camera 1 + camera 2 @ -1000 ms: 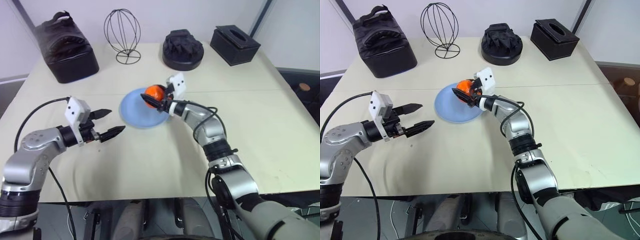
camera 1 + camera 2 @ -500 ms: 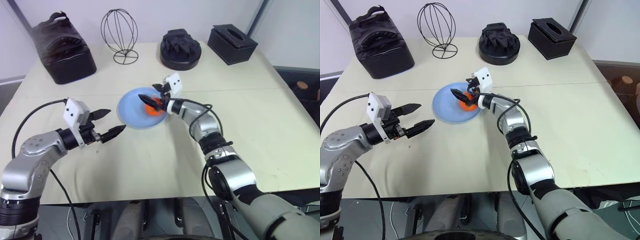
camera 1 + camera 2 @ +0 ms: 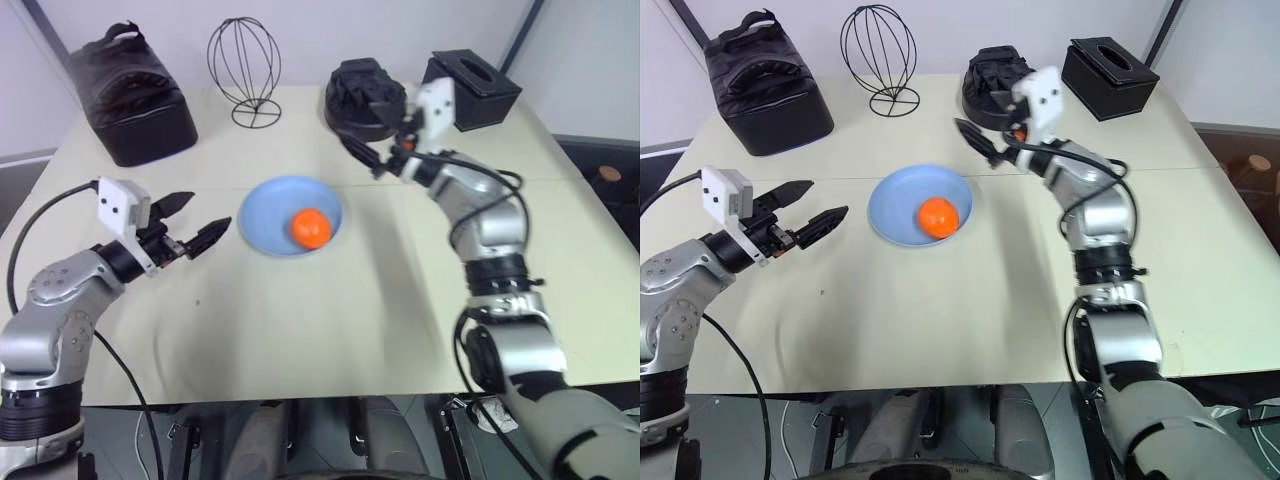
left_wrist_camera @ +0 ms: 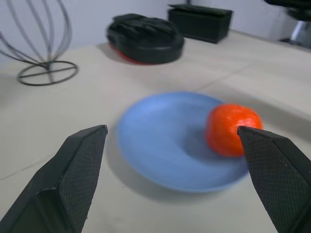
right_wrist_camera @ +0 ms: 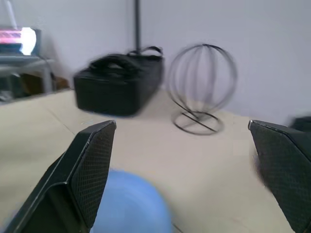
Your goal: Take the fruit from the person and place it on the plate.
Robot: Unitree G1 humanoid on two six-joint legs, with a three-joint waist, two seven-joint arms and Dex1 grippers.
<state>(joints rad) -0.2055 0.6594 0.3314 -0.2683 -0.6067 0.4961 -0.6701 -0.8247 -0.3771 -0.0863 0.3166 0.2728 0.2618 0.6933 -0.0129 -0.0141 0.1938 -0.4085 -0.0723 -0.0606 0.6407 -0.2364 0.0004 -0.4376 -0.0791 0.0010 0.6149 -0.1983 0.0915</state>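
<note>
pale beige table [image 3: 300, 320] with a seam running across its middle. along the far edge, from the robot's left to right: a black soft bag [image 3: 128, 95] with handles; an upright wire-frame head form [image 3: 245, 70] on a ring base; a round black cushion-like object [image 3: 366, 98]; a black tissue box [image 3: 472, 88] with a top slot, near the corner.

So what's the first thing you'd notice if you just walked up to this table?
The bright orange fruit jumps out, sitting on the light-blue plate in the middle of the table. Next come the two black-fingered tools, both open and empty: the right tool above the table beyond the plate, the left tool beside the plate.
</note>
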